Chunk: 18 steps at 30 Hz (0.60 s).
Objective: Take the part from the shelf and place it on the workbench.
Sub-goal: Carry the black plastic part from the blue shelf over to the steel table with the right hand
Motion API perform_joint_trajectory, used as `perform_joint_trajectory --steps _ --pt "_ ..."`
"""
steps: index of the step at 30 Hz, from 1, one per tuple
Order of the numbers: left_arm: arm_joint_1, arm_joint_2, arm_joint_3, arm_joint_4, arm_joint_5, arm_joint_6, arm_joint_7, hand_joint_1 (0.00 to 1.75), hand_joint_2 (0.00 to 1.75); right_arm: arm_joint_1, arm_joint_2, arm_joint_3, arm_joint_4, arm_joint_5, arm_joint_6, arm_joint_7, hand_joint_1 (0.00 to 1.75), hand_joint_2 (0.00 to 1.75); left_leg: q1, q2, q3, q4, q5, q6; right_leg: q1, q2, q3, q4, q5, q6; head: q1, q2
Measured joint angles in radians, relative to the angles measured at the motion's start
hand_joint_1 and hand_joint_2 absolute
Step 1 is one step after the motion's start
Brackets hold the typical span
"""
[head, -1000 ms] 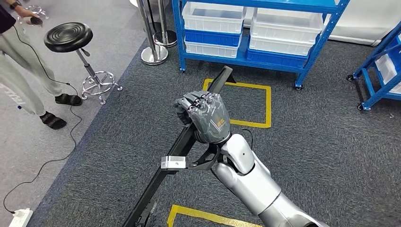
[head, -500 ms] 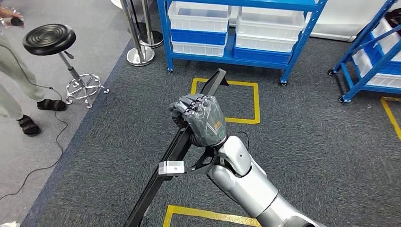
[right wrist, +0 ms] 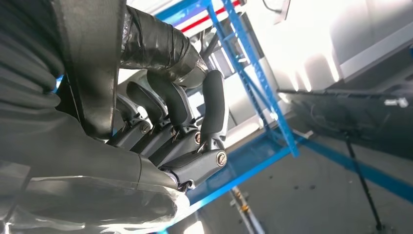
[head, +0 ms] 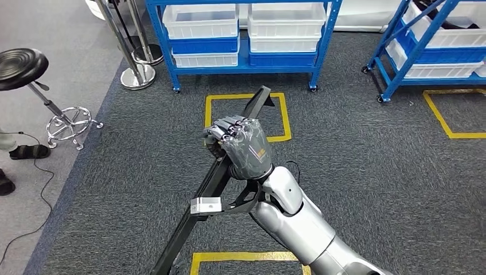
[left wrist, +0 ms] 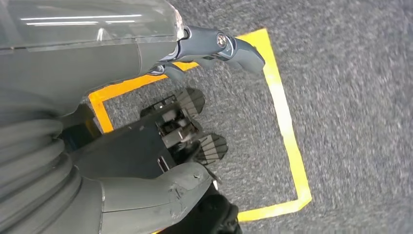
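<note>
Right hand: the right hand (head: 240, 146) is wrapped tight around a long black bar (head: 215, 180) — the fingers (right wrist: 213, 105) are curled over it, as seen in the right wrist view.
Bar: it is held up in the air over the dark carpet (head: 372, 172), well apart from the shelf. It slants from about 7 o'clock low in the head view up to about 1 o'clock, where its tip is seen over a yellow square (head: 209, 106) taped on the floor.
Left hand: the left hand (left wrist: 204, 92) is seen in the left wrist view with its fingers apart and nothing in them — a yellow taped line (left wrist: 287, 131) lies on the carpet under it.
Shelf: a blue shelf (head: 322, 40) is seen at 12 o'clock, with white boxes (head: 200, 20) on it.
Other shelf: a second blue shelf (head: 412, 51) is seen at 2 o'clock.
Stool: a black round stool (head: 22, 67) is seen at 10 o'clock on the grey floor.
Person: a shoe (head: 28, 151) is seen at 9 o'clock, by a black wire.
</note>
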Motion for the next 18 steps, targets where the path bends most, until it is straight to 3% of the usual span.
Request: perform_joint_trajectory --steps 2,3,4,5,7,8,10,11,13,14,16,18 --pt "0.003 0.002 0.000 0.000 0.007 0.002 -0.001 0.00 1.75 -0.002 0.007 0.003 0.000 0.000 0.005 -0.002 1.75 1.75 0.004 -0.042 -0.050 0.118 -0.068 -0.008 -0.002 0.020 -0.002 -0.001 0.004 -0.006 0.000 0.000" --pt "0.006 0.003 0.000 0.000 0.009 0.001 -0.003 0.00 1.75 -0.003 0.010 0.005 0.000 -0.001 0.008 -0.002 1.75 1.75 0.005 -0.050 -0.079 0.183 -0.094 -0.010 -0.002 0.031 -0.003 0.000 0.005 -0.008 0.000 0.000" --pt "0.008 0.004 0.000 0.000 0.010 0.001 -0.004 0.00 1.75 -0.002 0.012 0.006 0.001 -0.001 0.009 -0.002 1.75 1.75 0.005 -0.054 -0.098 0.224 -0.104 -0.011 -0.001 0.043 -0.004 0.001 0.005 -0.008 0.000 0.000" --pt "0.010 0.004 0.000 0.000 0.011 0.001 -0.005 0.00 1.75 -0.002 0.012 0.007 0.001 -0.002 0.009 -0.003 1.75 1.75 0.005 -0.056 -0.101 0.228 -0.092 -0.009 -0.001 0.056 -0.004 0.002 0.005 -0.008 0.000 0.000" --pt "0.011 0.005 0.000 0.000 0.013 0.001 -0.007 0.00 1.75 -0.003 0.014 0.008 0.001 -0.002 0.009 -0.005 1.75 1.75 0.005 -0.072 -0.056 0.129 -0.022 -0.002 0.000 0.082 -0.003 0.005 0.006 -0.008 0.000 0.000" --pt "0.011 0.007 0.000 0.000 0.013 0.001 -0.007 0.00 1.75 -0.004 0.016 0.009 0.001 -0.002 0.009 -0.005 1.75 1.75 0.007 -0.102 -0.024 0.060 0.009 0.005 -0.001 0.094 -0.005 0.007 0.006 -0.006 0.000 0.000" --pt "0.011 0.010 0.000 0.000 0.013 0.000 -0.008 0.00 1.75 -0.007 0.020 0.010 0.001 -0.002 0.009 -0.006 1.75 1.75 0.007 -0.151 0.015 -0.032 0.038 0.015 -0.006 0.118 -0.013 0.008 0.011 0.003 0.000 0.000" --pt "0.012 0.011 0.000 0.000 0.013 0.000 -0.008 0.00 1.75 -0.008 0.022 0.011 0.001 -0.002 0.009 -0.006 1.75 1.75 0.007 -0.162 0.019 -0.044 0.036 0.018 -0.010 0.129 -0.019 0.007 0.015 0.011 -0.001 0.000" --pt "0.014 0.011 0.000 0.000 0.013 0.000 -0.008 0.00 1.75 -0.008 0.023 0.013 0.001 -0.003 0.009 -0.006 1.75 1.75 0.005 -0.141 0.023 -0.058 0.042 0.025 -0.013 0.151 -0.024 0.002 0.023 0.026 -0.001 0.000" --pt "0.013 0.011 0.001 0.000 0.013 0.000 -0.008 0.00 1.75 -0.008 0.023 0.014 0.001 -0.003 0.009 -0.006 1.75 1.75 0.008 -0.128 0.028 -0.068 0.047 0.030 -0.011 0.147 -0.026 0.005 0.021 0.031 -0.001 0.000" --pt "0.011 0.011 0.001 0.000 0.013 0.000 -0.008 0.00 1.75 -0.012 0.022 0.015 0.001 -0.003 0.008 -0.007 1.75 1.75 0.012 -0.098 0.037 -0.087 0.058 0.039 -0.003 0.102 -0.053 0.067 -0.019 0.038 0.000 0.000" --pt "0.013 0.011 0.001 0.000 0.013 -0.001 -0.008 0.00 1.75 -0.015 0.021 0.017 0.002 -0.003 0.008 -0.007 1.75 1.75 0.007 -0.069 0.036 -0.087 0.059 0.042 -0.001 0.045 -0.108 0.189 -0.082 0.039 0.001 0.000"
